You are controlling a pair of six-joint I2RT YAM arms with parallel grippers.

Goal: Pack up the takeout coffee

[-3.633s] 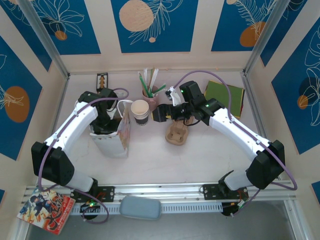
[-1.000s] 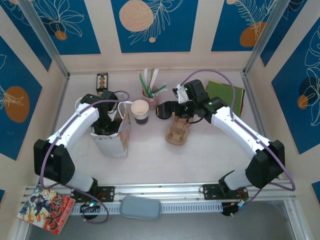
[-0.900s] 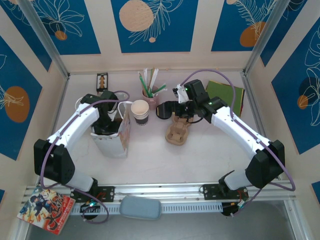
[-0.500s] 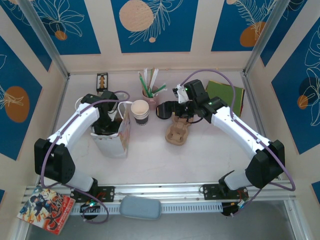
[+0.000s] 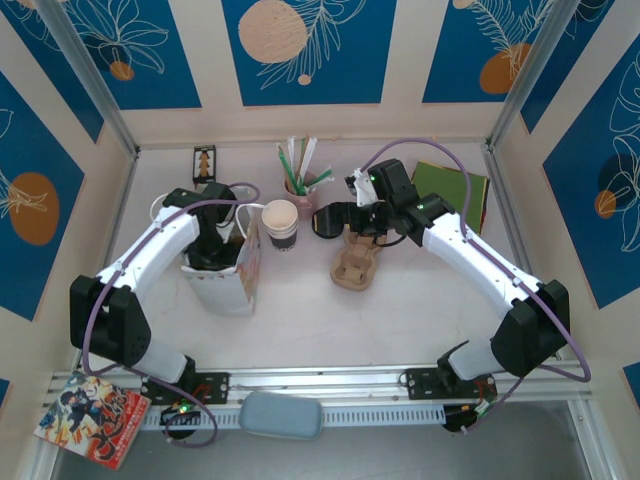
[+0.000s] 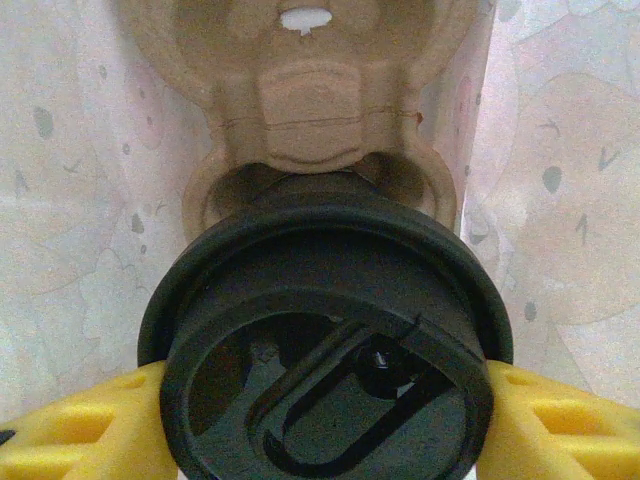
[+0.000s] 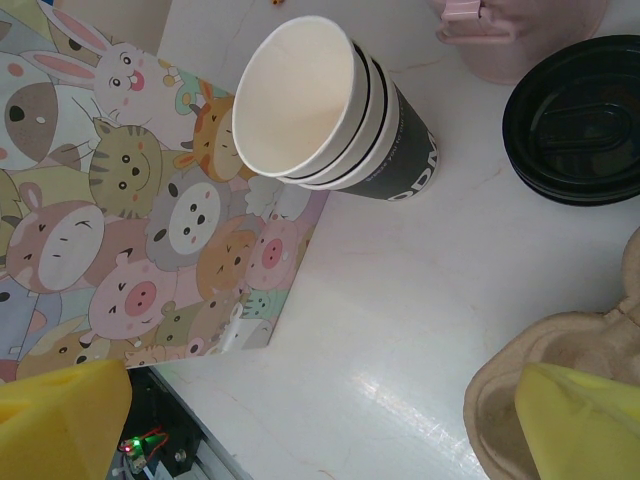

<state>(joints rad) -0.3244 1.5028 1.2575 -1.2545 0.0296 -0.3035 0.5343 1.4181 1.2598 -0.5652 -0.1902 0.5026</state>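
The takeout coffee faces the left wrist camera with its round black lid; the cup body is hidden beneath it. My left gripper is shut on it, a yellow finger pressing each side. It hangs inside the paper bag above a brown pulp carrier. From above, the left gripper reaches down into the bag. My right gripper stands open with nothing between its fingers, over a second pulp carrier.
A stack of lidless cups stands next to the bag's animal-print side. A loose black lid lies on the table beside them. A pink cup of straws and a green pad sit at the back.
Over the last second nothing has visibly moved. Before that, my right gripper drew back from the lidless cups to over the pulp carrier.
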